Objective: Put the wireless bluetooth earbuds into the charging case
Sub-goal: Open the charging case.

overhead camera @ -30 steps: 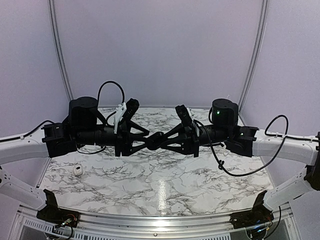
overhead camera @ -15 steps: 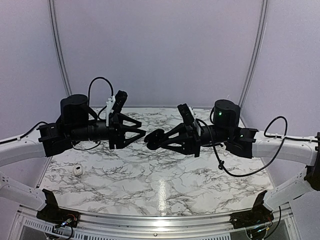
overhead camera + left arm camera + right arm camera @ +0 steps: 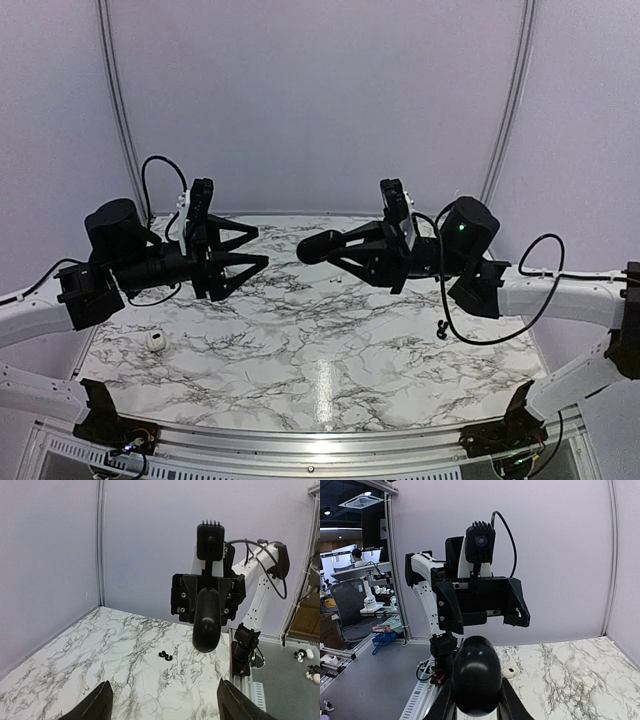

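Small white round object rests near-left on the marble table; black earbuds lie side by side toward the right, well apart from it.
Their heading is too small to tell; the left gripper is released, and the right gripper is clenched on a black capsule pointing left.

— Can any lettering, brand, number or sign be made out?

— None can be read.

— Not even on the marbled table or on the equipment raised above it?

— Nothing legible is seen there. What lies beyond the left edge of the table is too small and blurred for print to be told.
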Controlling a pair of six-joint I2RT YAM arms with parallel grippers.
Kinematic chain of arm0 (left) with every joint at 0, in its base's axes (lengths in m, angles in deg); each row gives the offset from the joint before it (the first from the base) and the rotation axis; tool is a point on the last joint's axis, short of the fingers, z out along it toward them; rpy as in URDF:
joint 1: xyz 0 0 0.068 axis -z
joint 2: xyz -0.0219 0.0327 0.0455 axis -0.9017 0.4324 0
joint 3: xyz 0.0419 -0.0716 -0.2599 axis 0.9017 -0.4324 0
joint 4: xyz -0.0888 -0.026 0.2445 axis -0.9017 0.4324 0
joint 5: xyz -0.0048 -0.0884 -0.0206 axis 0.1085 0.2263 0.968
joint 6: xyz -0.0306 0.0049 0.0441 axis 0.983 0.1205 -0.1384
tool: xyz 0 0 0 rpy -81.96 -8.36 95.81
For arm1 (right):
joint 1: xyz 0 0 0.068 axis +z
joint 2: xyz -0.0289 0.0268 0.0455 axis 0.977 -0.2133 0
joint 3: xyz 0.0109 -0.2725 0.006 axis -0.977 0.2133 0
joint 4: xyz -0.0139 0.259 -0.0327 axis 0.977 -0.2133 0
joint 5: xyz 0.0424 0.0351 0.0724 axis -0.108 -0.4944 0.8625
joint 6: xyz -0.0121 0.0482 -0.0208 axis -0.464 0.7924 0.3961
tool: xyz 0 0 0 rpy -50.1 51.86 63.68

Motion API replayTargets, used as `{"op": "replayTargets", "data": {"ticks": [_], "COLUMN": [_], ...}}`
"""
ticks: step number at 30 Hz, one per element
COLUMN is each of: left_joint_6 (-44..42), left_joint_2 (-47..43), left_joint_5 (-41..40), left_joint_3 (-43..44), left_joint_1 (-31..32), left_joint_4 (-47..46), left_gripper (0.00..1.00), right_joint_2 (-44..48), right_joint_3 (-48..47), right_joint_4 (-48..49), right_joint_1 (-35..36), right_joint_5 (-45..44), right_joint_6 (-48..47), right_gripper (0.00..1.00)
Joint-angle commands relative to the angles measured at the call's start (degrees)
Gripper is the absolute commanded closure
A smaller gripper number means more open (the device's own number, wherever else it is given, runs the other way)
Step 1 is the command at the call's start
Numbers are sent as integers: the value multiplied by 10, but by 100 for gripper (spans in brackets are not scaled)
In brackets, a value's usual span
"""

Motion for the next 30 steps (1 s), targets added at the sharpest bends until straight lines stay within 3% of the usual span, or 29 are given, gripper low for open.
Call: {"op": "replayTargets", "data": {"ticks": [1,5,15,30], "left_joint_6": [-22,-20,-5,-25], "left_joint_2": [24,47,95,108], "left_joint_5": [26,37,21,-6], "left_joint_3": [32,52,89,97], "left_joint_1": [22,36,42,42], "left_joint_4": [-32,-26,-14,24], "left_gripper": [16,12,14,16], "right_joint_2": [-17,-13,-15,-17], "right_joint_3": [-27,-31,-50,-57], "right_joint_4": [14,-26,-87,-104], "right_joint_1": [-2,8,34,42], "right_joint_5": [4,-14,-23,-24], "right_joint_6": [1,-31,-78,-88], "right_gripper": [100,100,100,100]}}
